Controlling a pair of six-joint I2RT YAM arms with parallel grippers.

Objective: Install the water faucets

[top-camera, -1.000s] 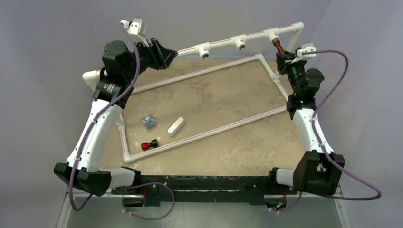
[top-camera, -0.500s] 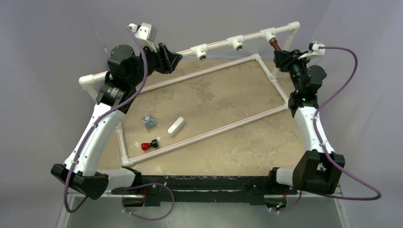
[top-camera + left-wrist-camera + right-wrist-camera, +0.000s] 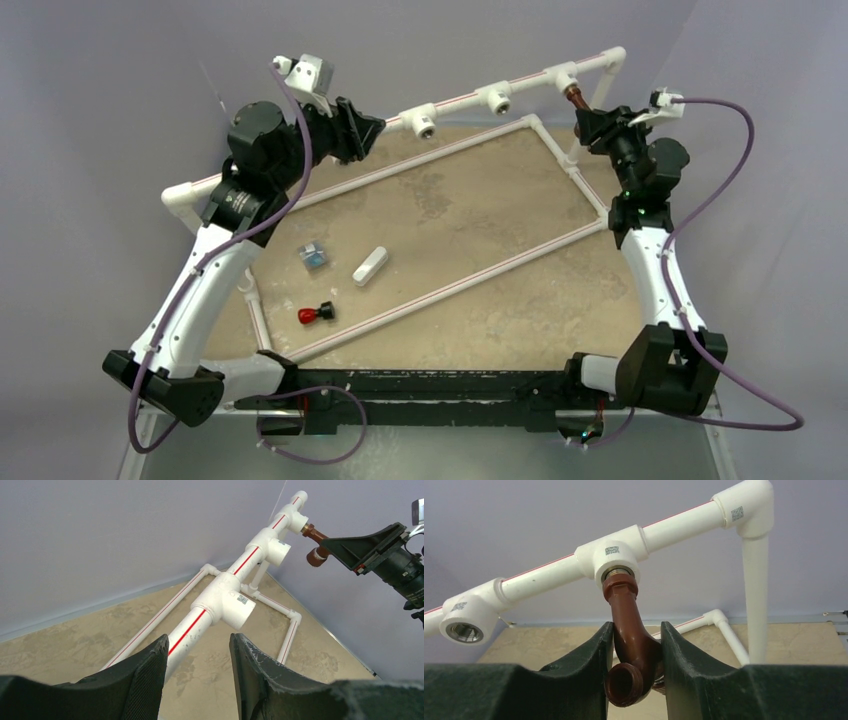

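Pinching faucet (image 3: pixel 630 630), right fingers (image 3: pixel 574 680), under tee (image 3: pixel 614 555)

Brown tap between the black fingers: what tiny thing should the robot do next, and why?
Probably a small twist of the right gripper, screwing the brown tap further into the white tee. Its fingers pinch the tap, the tap's stem already sits in the tee's mouth, and the left gripper is open near the white pipe, holding nothing.

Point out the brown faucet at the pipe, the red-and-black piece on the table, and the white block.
brown faucet (image 3: pixel 625 611): right wrist view, on its curved neck.
red-and-black piece (image 3: pixel 315 314): top view, on its middle.
white block (image 3: pixel 369 266): top view, on its centre.
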